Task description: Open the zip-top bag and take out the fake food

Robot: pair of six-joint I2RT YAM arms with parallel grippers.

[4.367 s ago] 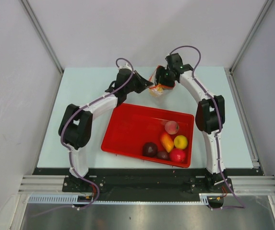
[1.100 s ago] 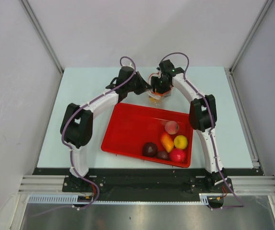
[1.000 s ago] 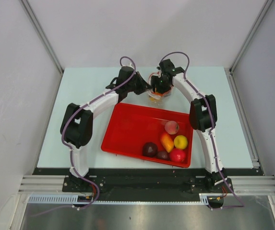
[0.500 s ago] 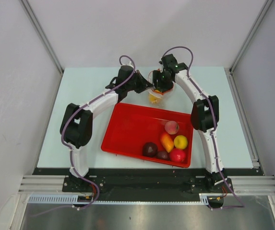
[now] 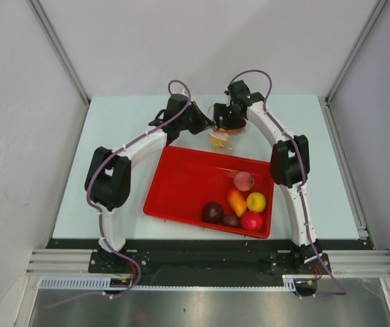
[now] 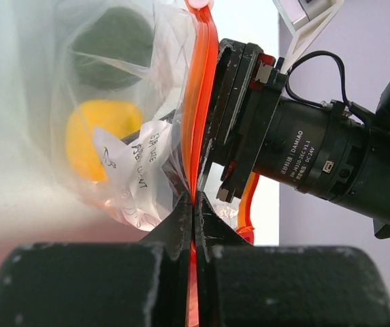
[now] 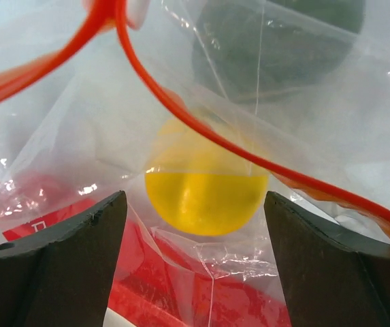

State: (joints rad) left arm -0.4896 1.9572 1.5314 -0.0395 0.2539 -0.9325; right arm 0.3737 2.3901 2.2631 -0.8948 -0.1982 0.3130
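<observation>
The clear zip-top bag [image 5: 220, 136] hangs above the table just past the red tray's far edge. My left gripper [image 6: 193, 204] is shut on its orange-red zip strip [image 6: 201, 82]. My right gripper [image 7: 195, 225] is open beside the bag's body, jaws wide apart, holding nothing. Inside the bag lie a yellow ball [image 7: 205, 194] and a dark green piece [image 7: 276, 48]; both also show in the left wrist view, the yellow one [image 6: 96, 146] below the dark one [image 6: 109, 44]. Several toy fruits lie in the tray's near right corner: pink [image 5: 243, 180], orange [image 5: 236, 201], yellow [image 5: 256, 201], red [image 5: 251, 220], maroon [image 5: 213, 212].
The red tray [image 5: 188, 184] sits mid-table, tilted, between the two arms. The right arm's black wrist motor [image 6: 317, 157] is close beside the bag in the left wrist view. The pale table [image 5: 113, 136] extends to left and right of the tray.
The right gripper has shifted slightly down beside the bag's body. The bag has swung a little with it. The left gripper still holds the zip strip in place.
</observation>
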